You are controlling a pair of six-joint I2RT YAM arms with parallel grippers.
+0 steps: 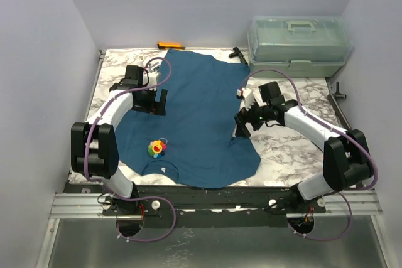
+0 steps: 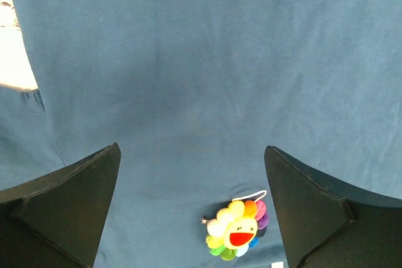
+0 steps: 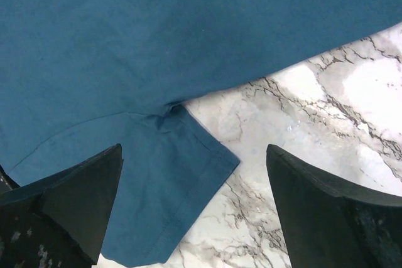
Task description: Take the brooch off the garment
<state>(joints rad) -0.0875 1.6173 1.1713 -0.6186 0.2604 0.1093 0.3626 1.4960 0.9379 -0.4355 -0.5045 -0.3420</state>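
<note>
Left gripper point(image 1: 157, 102): jaws wide, nothing in them, hanging over the chest of the garment point(image 1: 201, 111) on its left side.

Brooch point(image 1: 157, 149) sits on the garment just up from the neck opening point(image 1: 159, 169), on the base side of the left gripper and near it. In the left wrist view it shows at the bottom edge, between the finger lines but behind the tips, slightly toward the right-hand finger. My read: the left arm has to draw back toward its base and drop, not reach out. The brooch is roughly round with no real long axis; a thin loop sticks out on one side.

Right gripper point(image 1: 242, 123): jaws also wide, empty, over the sleeve where cloth meets the marble table point(image 1: 295, 149). It is well apart from the brooch, which doesn't show in its wrist view. The left arm is clearly nearer.
</note>
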